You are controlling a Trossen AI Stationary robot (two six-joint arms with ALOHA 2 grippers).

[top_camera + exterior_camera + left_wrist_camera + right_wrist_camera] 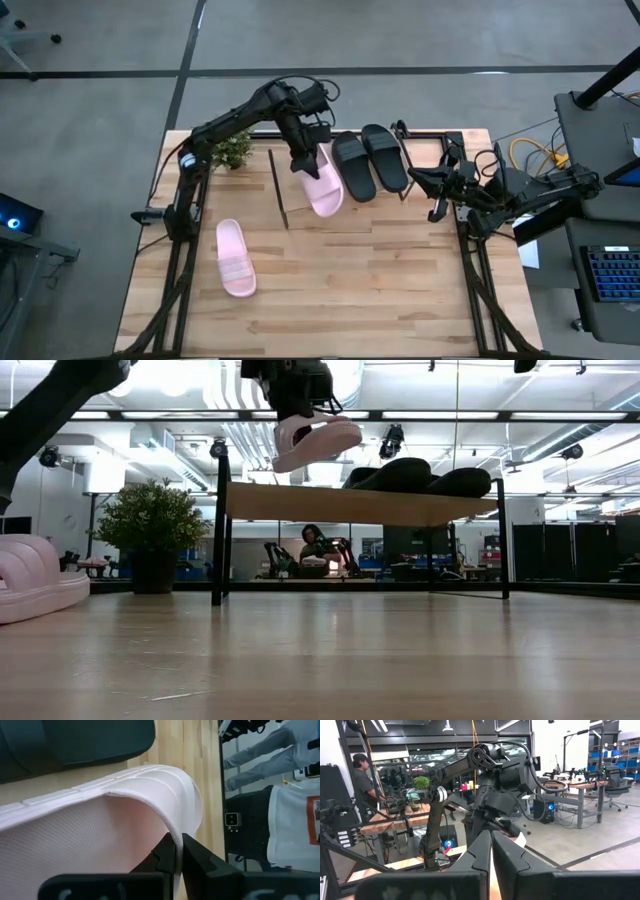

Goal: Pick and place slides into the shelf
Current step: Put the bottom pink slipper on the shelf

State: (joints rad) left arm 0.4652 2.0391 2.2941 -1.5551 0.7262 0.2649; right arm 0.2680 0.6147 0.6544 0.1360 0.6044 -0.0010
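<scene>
My left gripper [303, 163] is shut on a pale pink slide [324, 182] and holds it over the left part of the shelf [300, 503], a slanted light wood board on a black rod frame. Two black slides [368, 160] lie side by side on the board to the right of it. The other pink slide [236, 258] lies sole down on the table at the near left. My right gripper [412, 178] hangs shut by the shelf's right end, holding nothing. My left gripper pinches the side edge of the pink slide's wide strap [172, 834] between its two fingers, one finger under the strap and one on its outer face. The fingers slant down from above. The slide [315, 440] hangs tilted, clear above the shelf board.
A potted plant [232, 150] stands at the table's far left, beside the shelf. The shelf's black legs [218, 530] stand on the table. Bare wooden tabletop lies between the shelf and the near edge. People and benches show in the room beyond.
</scene>
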